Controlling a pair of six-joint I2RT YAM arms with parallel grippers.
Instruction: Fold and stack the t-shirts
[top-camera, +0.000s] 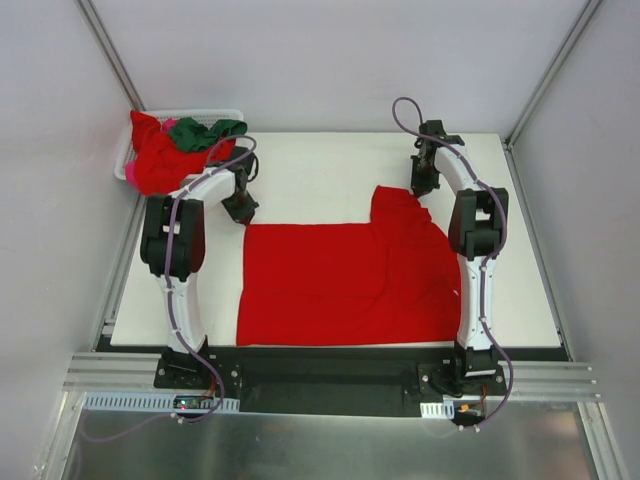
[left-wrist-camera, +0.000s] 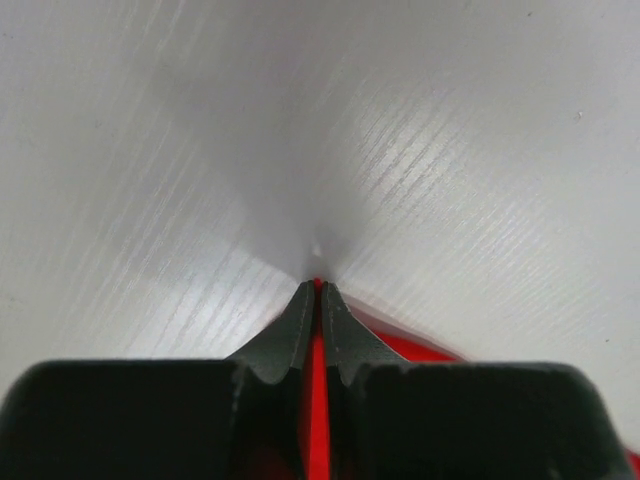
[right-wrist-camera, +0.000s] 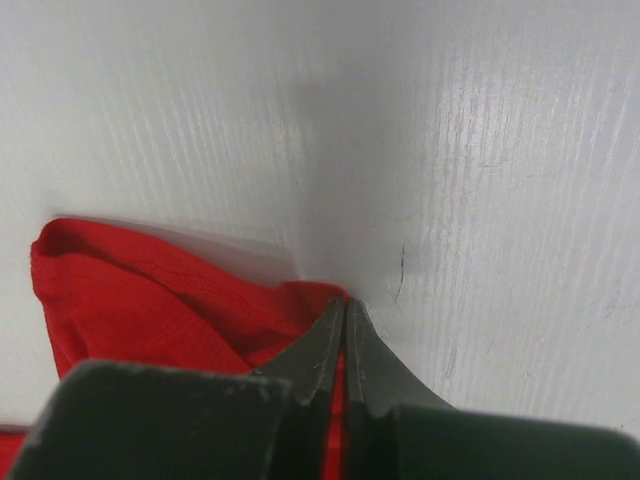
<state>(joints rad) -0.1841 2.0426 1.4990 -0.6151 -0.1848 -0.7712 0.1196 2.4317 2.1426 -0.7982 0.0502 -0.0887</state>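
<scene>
red shirt (top-camera: 340, 285) flat on the white surface (top-camera: 320, 165), left jaws pinching its far left corner, right jaws clamped on the far sleeve. other shirts (top-camera: 160, 160) piled in the basket (top-camera: 205, 113).

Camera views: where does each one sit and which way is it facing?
Top external: above and behind the bases, looking down on the table, red t-shirt and basket; left arm and right arm show whole.
Left wrist: on the left arm, facing the table along the left gripper, shut on the red t-shirt.
Right wrist: on the right arm, facing the table past the right gripper, shut on a shirt edge.
Shared: all three show the red t-shirt and white table.
</scene>
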